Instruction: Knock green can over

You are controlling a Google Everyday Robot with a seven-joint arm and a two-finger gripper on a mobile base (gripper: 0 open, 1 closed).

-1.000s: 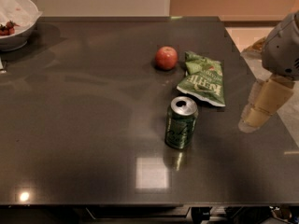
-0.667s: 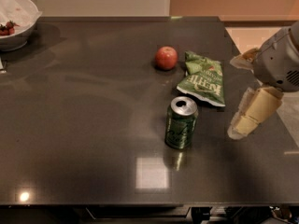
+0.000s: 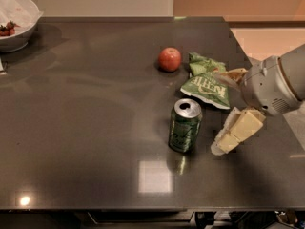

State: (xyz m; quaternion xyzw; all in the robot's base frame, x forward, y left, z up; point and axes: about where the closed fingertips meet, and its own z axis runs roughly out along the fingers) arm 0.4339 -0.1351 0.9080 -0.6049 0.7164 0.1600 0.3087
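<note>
Camera view shows us the green can [image 3: 185,126] upright on the table [image 3: 86,128], our gripper [image 3: 223,145] low just beside it, not touching; its fingers are parted.

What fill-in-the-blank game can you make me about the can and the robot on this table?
1. The can stands ____ on the table.
2. In the camera view, the gripper is just to the ____ of the can, not touching it.
3. The apple beside the chip bag is ____ in colour.
4. The bowl sits at the table's far ____ corner.

Missing words: upright; right; red; left.
</note>
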